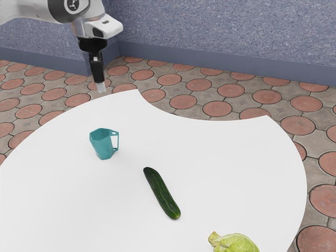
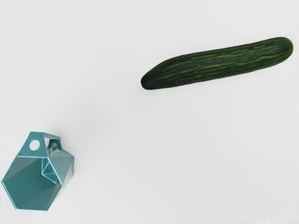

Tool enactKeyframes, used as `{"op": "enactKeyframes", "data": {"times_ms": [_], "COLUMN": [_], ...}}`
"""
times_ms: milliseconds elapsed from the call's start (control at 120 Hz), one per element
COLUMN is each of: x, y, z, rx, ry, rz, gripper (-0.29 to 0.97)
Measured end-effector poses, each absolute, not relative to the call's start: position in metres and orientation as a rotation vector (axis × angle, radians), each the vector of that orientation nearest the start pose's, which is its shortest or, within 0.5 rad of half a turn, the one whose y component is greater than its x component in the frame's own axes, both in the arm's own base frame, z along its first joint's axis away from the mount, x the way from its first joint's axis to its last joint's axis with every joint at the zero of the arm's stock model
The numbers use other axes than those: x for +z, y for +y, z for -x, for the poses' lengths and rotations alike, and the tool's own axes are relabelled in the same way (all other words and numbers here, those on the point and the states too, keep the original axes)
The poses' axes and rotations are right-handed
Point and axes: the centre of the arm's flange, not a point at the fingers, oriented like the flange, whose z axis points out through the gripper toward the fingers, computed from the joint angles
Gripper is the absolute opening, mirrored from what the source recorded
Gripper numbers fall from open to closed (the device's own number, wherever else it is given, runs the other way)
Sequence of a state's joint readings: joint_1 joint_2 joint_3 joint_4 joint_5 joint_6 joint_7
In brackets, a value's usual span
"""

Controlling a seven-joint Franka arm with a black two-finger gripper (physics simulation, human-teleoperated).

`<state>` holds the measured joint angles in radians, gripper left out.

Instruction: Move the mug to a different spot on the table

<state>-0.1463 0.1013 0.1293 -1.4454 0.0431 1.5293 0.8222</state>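
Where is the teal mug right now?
The mug stands upright on the white table in the exterior view's left half, apart from the gripper, with the cucumber lying nearby toward the view's right.

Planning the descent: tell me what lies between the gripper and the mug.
Nothing: bare white table between gripper and mug, in the exterior view.
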Motion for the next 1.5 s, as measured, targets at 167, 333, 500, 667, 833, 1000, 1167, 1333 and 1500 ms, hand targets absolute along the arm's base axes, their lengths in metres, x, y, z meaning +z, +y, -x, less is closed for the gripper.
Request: {"op": "enactKeyframes", "data": {"times_ms": [167,333,500,667,833,1000,1167,1333,1500], "x": [0.622,0.614,0.583,0.542,0.528,0.494,0.446,0.393,0.366], "y": [-0.007,-0.007,0.017,0.053,0.069,0.081,0.105,0.104,0.099], "z": [-0.582,-0.583,-0.612,-0.649,-0.66,-0.695,-0.72,-0.713,-0.715], "rx": [0.061,0.09,0.161,0.226,0.247,0.269,0.301,0.399,0.468], "ry": [1.314,1.359,1.348,1.334,1.336,1.336,1.312,1.32,1.321], "rz": [2.806,2.791,2.792,2.805,2.805,2.786,2.813,2.909,2.899], "gripper": [0.68,0.68,0.68,0.68,0.68,0.68,0.68,0.68,0.68]}}
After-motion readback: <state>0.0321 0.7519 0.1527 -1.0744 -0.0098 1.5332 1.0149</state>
